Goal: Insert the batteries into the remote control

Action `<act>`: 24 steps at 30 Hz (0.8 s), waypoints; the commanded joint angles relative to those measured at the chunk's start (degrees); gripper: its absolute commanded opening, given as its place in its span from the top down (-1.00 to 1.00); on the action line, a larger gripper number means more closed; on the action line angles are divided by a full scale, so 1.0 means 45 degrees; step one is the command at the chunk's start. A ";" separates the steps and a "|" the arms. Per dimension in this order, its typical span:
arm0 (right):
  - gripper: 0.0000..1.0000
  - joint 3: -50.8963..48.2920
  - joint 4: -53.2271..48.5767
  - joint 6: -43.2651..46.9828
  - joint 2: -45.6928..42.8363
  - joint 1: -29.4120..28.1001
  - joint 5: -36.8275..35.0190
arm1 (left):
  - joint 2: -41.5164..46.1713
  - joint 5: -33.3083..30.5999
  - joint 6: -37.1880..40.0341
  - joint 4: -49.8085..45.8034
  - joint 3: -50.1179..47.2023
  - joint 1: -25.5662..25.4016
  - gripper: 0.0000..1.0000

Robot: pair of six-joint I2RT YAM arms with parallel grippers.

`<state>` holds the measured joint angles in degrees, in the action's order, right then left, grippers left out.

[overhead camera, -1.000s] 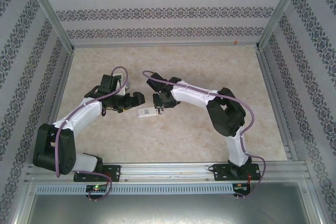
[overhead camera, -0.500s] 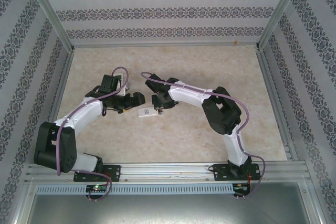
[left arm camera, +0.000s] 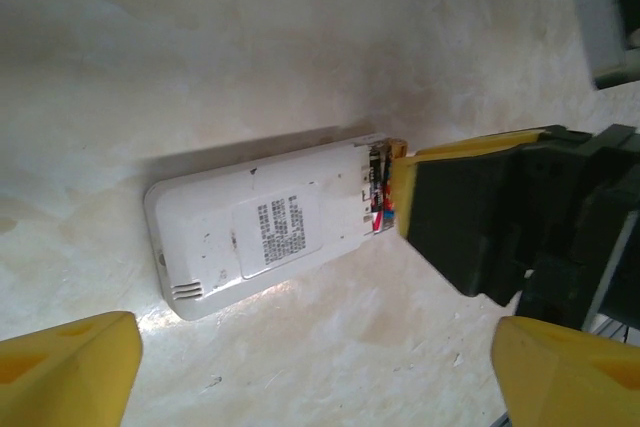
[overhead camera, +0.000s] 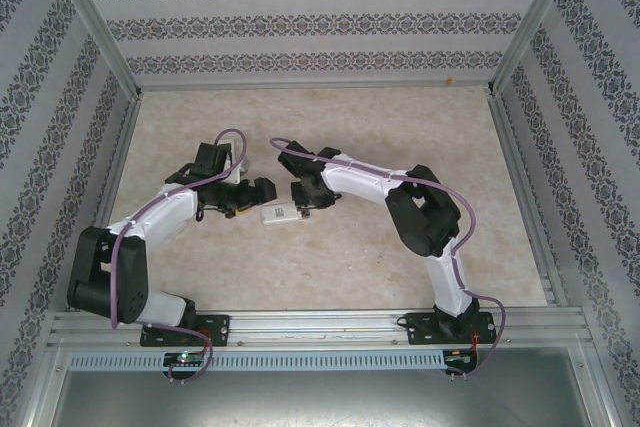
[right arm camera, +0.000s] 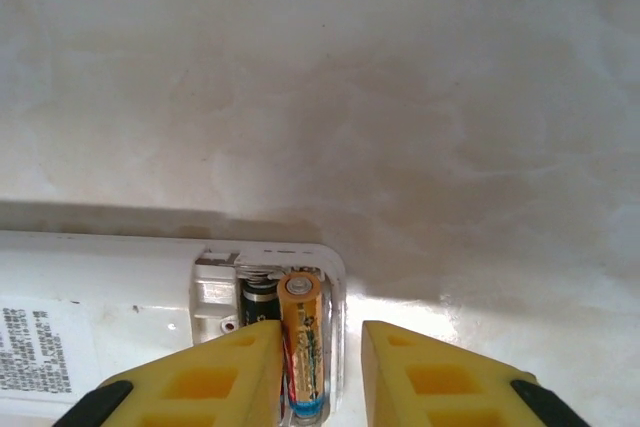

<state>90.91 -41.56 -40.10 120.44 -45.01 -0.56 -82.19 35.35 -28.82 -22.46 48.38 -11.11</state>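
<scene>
Reaches in elbow-bent from 4 o'clock: right gripper [right arm camera: 320, 372] parted slightly, straddling a battery [right arm camera: 303, 332] lying in the remote [left arm camera: 255, 232] bay (3 o'clock end). Hovers left gripper [left arm camera: 318, 375] wide open at 9 o'clock.

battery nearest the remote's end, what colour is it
The battery is gold-orange with a blue tip, clearest in the right wrist view.

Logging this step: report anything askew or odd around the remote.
Nothing spilled or broken. The white plastic remote has its battery bay uncovered; a gold cylindrical battery lies there beside a dark one, between the right end effector's fingers.
</scene>
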 commanded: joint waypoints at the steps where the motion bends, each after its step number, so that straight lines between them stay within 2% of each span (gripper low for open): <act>1: 0.50 0.0131 -0.0128 -0.0401 -0.0616 0.0329 0.0121 | -0.0670 -0.0093 0.0027 -0.0279 0.0420 0.0170 -0.69; 6: 0.55 0.0275 0.0056 -0.0504 -0.0321 0.0286 0.0484 | -0.1735 -0.0017 0.0258 -0.0264 0.0834 0.0171 -0.48; 13: 0.61 0.0363 0.0173 -0.0657 0.0030 0.0215 0.0743 | -0.2488 0.0132 0.0525 -0.0113 0.1005 0.0166 -0.36; 18: 0.67 0.0325 0.0193 -0.0668 0.0159 0.0159 0.0841 | -0.3169 0.0559 0.0604 0.0085 0.1037 0.0177 -0.18; 24: 0.71 0.0285 0.0154 -0.0704 0.0439 0.0121 0.0990 | -0.3412 0.0677 0.0593 0.0302 0.0997 0.0167 -0.12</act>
<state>91.02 -40.38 -42.26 120.77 -43.77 2.87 -97.30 37.08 -27.38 -22.39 51.90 -10.76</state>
